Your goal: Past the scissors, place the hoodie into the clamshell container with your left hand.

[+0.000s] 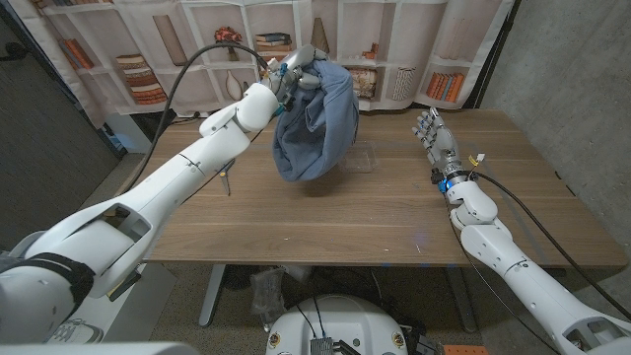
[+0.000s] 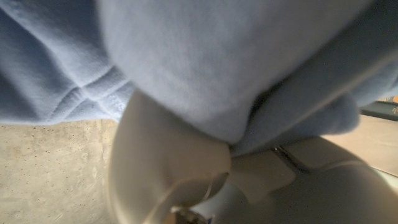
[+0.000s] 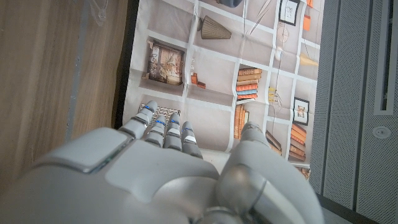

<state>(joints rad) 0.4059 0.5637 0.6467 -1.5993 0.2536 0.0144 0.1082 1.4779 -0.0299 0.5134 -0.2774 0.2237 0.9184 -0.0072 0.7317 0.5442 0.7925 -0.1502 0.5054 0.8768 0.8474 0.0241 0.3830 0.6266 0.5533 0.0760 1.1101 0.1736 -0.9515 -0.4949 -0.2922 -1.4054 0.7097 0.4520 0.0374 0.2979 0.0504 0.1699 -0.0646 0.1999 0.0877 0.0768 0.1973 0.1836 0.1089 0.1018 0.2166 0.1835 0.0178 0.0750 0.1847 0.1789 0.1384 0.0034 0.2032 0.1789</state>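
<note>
step: carry and lower | left hand [image 1: 294, 71] grips bunched hoodie [image 1: 315, 123] from above, cloth hanging below it | clamshell container [image 1: 361, 158] just beyond hanging cloth | scissors [image 1: 226, 180] beneath forearm | lower slowly, centre bundle before release | right hand [image 1: 432, 134] empty, fingers extended

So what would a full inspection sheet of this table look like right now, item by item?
Surface: brown wooden table, mostly bare.
Job's things: blue fleece hoodie hangs bunched above the table; clear plastic clamshell container sits just beside and partly behind it; thin scissors lie by the left arm.
Clutter: nothing seen.
Hands: left hand grips the hoodie from the top; right hand holds nothing, fingers extended, at the table's right side.
Cables: black cable arcs to the left wrist; another trails along the right arm.
Surroundings: printed bookshelf backdrop behind the table; grey wall on the right.
</note>
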